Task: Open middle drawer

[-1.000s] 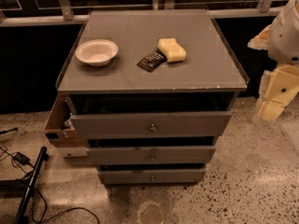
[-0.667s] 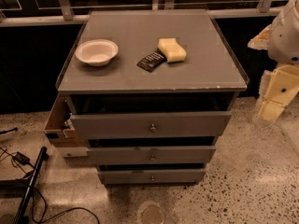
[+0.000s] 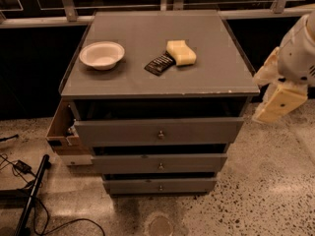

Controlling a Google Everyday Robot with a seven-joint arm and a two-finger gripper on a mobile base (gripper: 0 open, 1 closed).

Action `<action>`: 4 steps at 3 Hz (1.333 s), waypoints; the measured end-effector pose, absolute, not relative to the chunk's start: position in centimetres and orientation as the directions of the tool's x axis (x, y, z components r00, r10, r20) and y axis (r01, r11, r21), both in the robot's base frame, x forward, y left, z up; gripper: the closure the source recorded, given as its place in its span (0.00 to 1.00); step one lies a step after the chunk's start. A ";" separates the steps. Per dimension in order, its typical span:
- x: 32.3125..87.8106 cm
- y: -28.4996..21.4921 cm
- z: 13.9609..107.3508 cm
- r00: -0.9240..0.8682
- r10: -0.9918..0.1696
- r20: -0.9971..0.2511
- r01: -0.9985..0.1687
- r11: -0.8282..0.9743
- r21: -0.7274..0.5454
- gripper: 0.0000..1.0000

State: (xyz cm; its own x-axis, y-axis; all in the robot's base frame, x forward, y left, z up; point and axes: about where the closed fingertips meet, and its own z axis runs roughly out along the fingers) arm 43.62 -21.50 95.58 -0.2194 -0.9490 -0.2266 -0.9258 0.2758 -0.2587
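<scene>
The jaws look spread, the two cream fingers (image 3: 281, 101) standing apart with a dark gap between them, on a gripper (image 3: 262, 95) that hangs off the cabinet's right side, level with the top and well clear of every front. Only the arm has shifted over the last second: bowl (image 3: 102, 54) and drawers sit as they did. So the middle drawer (image 3: 160, 163), between the pulled-out top drawer (image 3: 157, 132) and the narrow bottom one, remains untouched, its knob (image 3: 160, 166) unapproached and the whole reach, as I judge it, yet to come.
</scene>
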 end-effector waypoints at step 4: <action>43.7 -19.6 79.0 -0.249 -0.880 -0.405 -0.927 0.338 -0.164 1.00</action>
State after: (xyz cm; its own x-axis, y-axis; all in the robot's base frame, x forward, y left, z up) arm 43.68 -19.63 79.03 -0.2494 -0.8799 -0.4045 -0.9268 0.3380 -0.1639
